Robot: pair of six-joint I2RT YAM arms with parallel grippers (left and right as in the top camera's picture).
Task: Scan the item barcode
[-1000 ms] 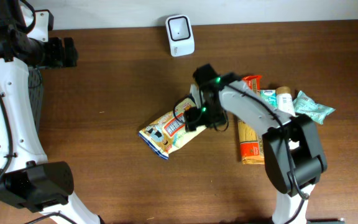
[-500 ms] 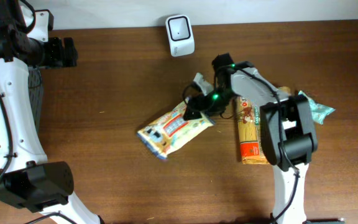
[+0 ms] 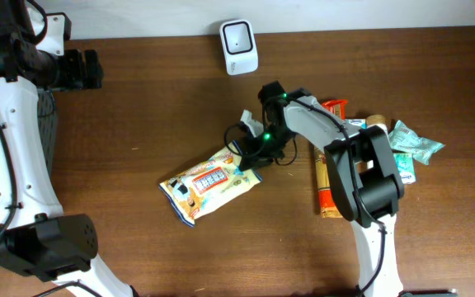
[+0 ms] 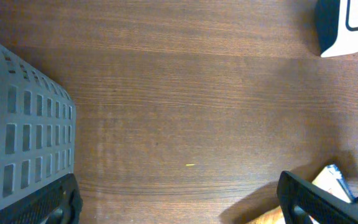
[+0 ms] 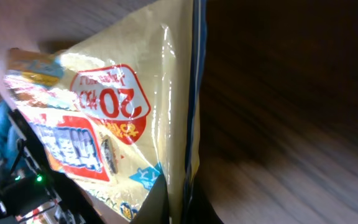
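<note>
the right gripper (image 3: 252,157) is pinching the sealed edge of a yellow snack bag (image 3: 207,183), its jaws pressed together on the thin seam; in the right wrist view the film is running straight down into the dark gap between the fingers. the bag is lying printed side up on the wooden table (image 3: 138,239), a little left of and below the frame's centre, and no barcode is showing on the visible face. the white barcode scanner (image 3: 239,47) is sitting at the top centre, well apart from the bag. a spaghetti packet (image 3: 328,186) and a teal pouch (image 3: 416,142) are waiting at the right. the left gripper (image 3: 96,69) is hanging spread wide and empty in the upper left, near a grey basket (image 4: 17,124).

the hold is looking slim: the slick film is likely to slide out of such a narrow pinch once the bag is lifted, or to swing and twist under its own weight. the code is probably sitting on the hidden underside, so the bag may be reaching the scanner with the wrong face turned to it.
</note>
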